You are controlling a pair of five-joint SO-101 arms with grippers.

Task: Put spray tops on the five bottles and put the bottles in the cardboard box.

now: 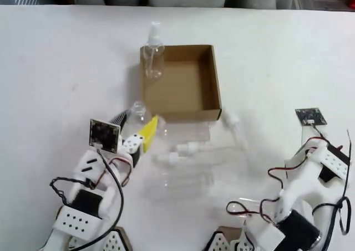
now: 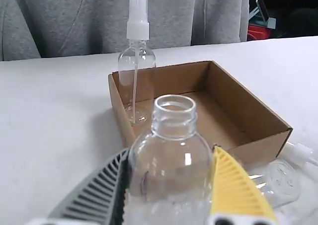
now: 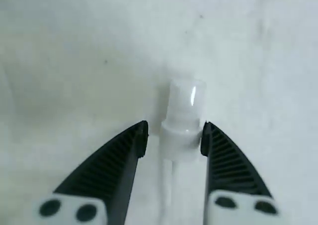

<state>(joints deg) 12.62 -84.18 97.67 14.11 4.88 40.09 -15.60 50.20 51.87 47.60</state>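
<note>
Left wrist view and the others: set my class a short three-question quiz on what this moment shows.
1. True or false: the bottle held by the left gripper is already capped.
2. How many bottles stand in the cardboard box? A none, B one, C five.
3. What is the right gripper placed around?
Key: 1 false, its neck is open. 2 B. 3 a spray top.

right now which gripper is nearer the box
Left. The left gripper holds a bottle right at the box's near left corner; the right gripper is around a spray top on the table, well off to the box's right.
</note>
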